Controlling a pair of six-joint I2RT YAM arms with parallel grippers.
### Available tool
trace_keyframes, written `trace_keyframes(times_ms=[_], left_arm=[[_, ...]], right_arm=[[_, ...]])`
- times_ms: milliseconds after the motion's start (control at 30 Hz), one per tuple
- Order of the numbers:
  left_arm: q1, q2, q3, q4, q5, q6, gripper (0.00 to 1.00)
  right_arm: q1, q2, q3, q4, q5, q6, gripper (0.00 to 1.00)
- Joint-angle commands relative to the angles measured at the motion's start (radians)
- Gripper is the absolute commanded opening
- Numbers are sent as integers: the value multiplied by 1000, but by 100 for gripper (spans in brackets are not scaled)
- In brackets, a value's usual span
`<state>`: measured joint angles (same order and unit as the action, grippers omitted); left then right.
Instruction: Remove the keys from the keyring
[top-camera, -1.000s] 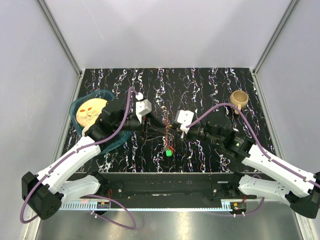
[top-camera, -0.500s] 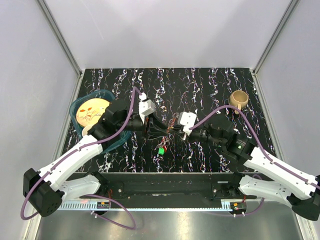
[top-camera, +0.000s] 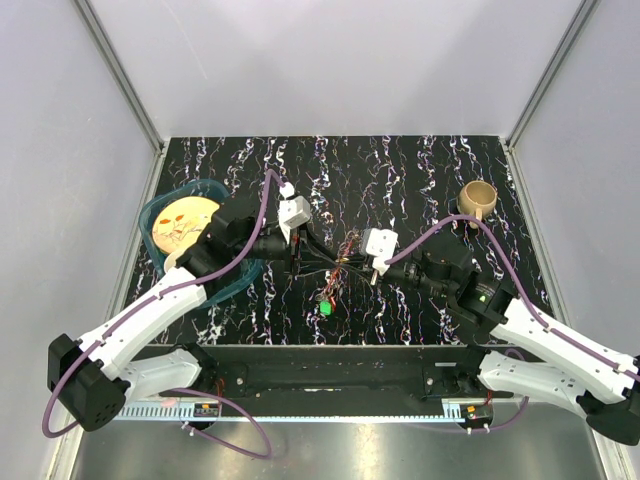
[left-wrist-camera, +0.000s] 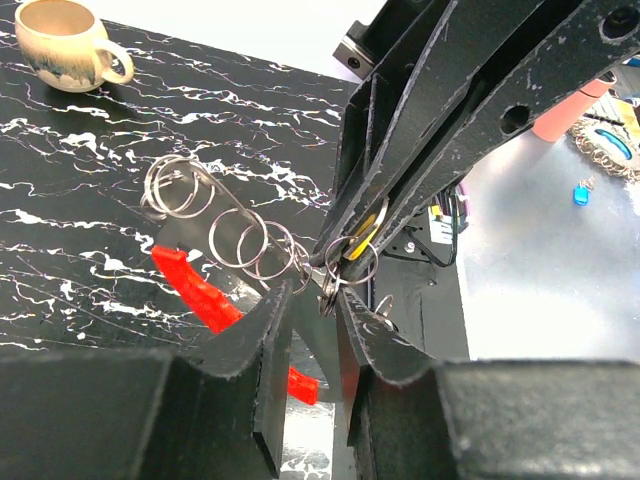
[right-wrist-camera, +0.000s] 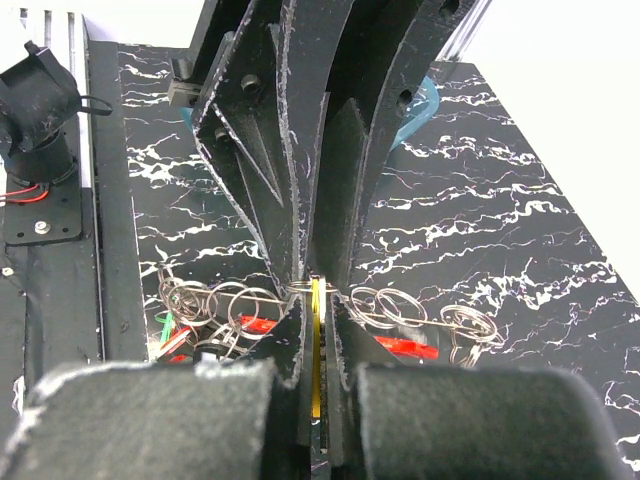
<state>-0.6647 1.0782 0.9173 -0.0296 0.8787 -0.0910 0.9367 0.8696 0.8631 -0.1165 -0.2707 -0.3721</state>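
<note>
Starting at the right gripper: clamped tight on a brass key, gripped edge-on, so just a thin yellow strip showing between the pads. From the left wrist view, the top end of that key seems to be threaded through a ring.

Nose to nose with the left gripper, tips nearly touching. Over there, jaws close together with only a narrow slot between them, and one ring sitting in that slot. Honestly can't tell whether actually biting on the wire or just around it.

On to the keyring: a string of linked grey wire rings, held up in the air between and beside the two sets of fingers. Hanging over the middle of the worktop, a bit toward the near edge. Bright red piece drooping below the rings.

Lower down, a green key, close to the near edge and about centre. No way to tell from up top whether dangling off the rings or lying loose on the black marbled surface.

Further out: beige mug upright toward the far right corner, well apart from everything. Over by the left edge, a yellowish plate inside a teal bowl, partly tucked under the left arm. Some kind of drawing on the plate, way too small to make out.
</note>
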Motion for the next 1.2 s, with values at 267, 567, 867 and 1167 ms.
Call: trace_keyframes(times_ms=[267,567,867,1167], left_arm=[[-6,3,40,-4,28,14,0],[-9,-55,-12,-19,-66,39,0],[-12,-124,-41,-46,-165,60,0],[-12,-152,-81,8,-132,56,0]], right_arm=[[-1,-24,-19,109,25,32,0],[-3,-58,-88,109,87,123,8],[-1,-93,-134,109,119,176,8],[-3,-58,-122,109,73,186,0]])
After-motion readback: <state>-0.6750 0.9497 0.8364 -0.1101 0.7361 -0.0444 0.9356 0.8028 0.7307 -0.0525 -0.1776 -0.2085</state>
